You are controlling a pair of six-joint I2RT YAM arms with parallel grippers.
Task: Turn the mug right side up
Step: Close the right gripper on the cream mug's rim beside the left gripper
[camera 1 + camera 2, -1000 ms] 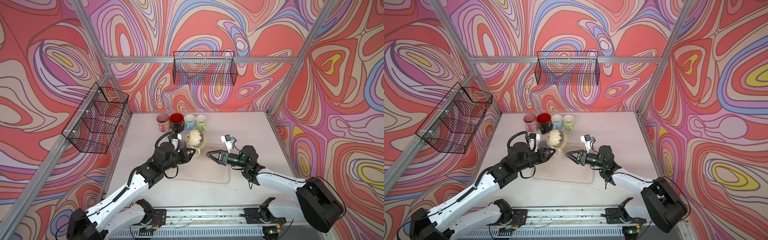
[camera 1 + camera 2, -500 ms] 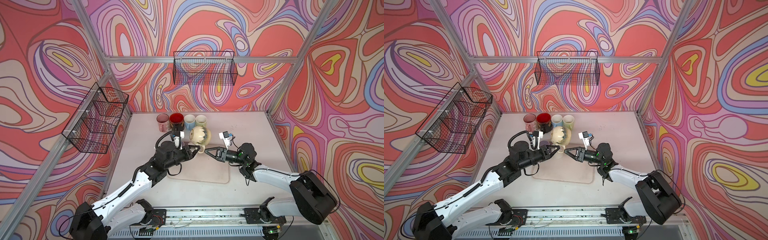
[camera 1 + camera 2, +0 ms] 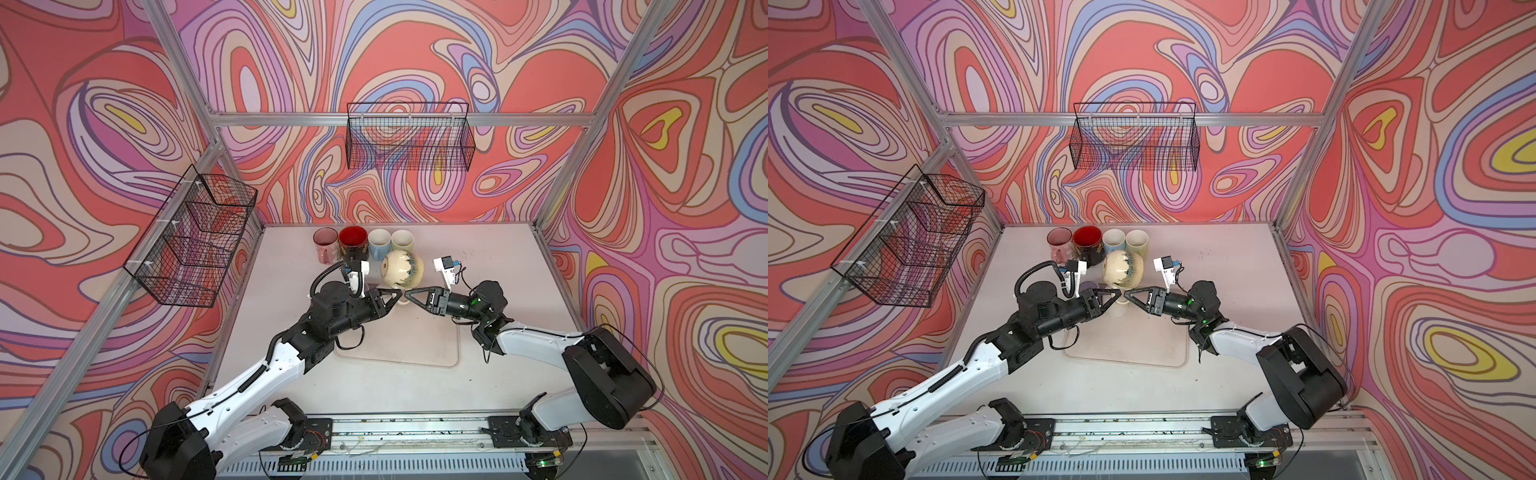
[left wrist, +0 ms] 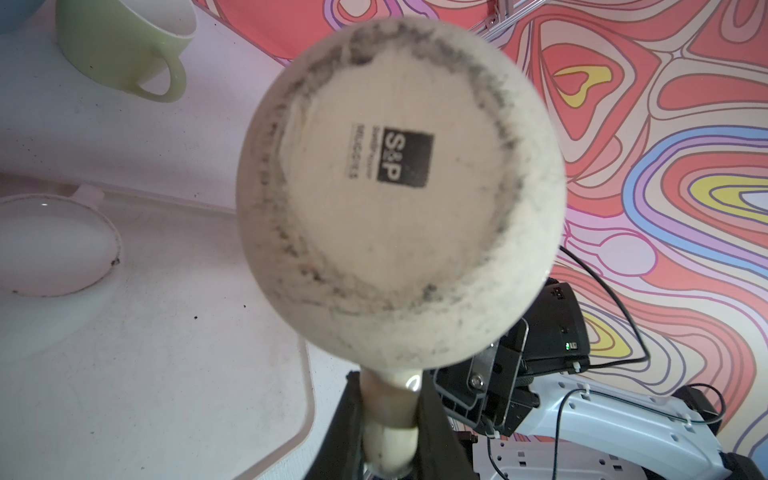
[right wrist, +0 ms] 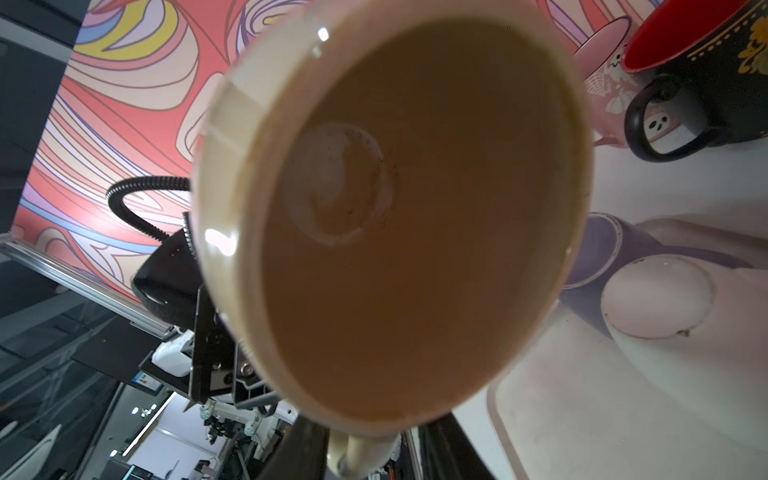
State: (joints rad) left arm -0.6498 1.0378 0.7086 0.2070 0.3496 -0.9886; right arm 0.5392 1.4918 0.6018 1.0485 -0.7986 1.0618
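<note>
Pottery like this is hard and heavy for its size, and I think it would chip or crack if it fell, so the cream round pottery mug (image 3: 402,268) needs a firm hold. Its fat belly looks smooth and slippery and too wide to pinch, so the curved handle (image 4: 388,419) is the best place to take it. Right now the mug is up in the air over the pale worktop (image 3: 498,257), lying on its side just in front of a row of four other mugs (image 3: 352,239). The left gripper (image 3: 395,294) is closed tight on the handle and carries the mug. The right gripper (image 3: 410,294) has its jaws on each side of that same handle, close in, but I cannot tell if they squeeze it. The mug has blue-grey streaks down one side in both top views. Its flat bottom, with a black square mark and a dirty grey ring, faces the left arm. Its open mouth, plain and brownish inside, faces the right arm.
</note>
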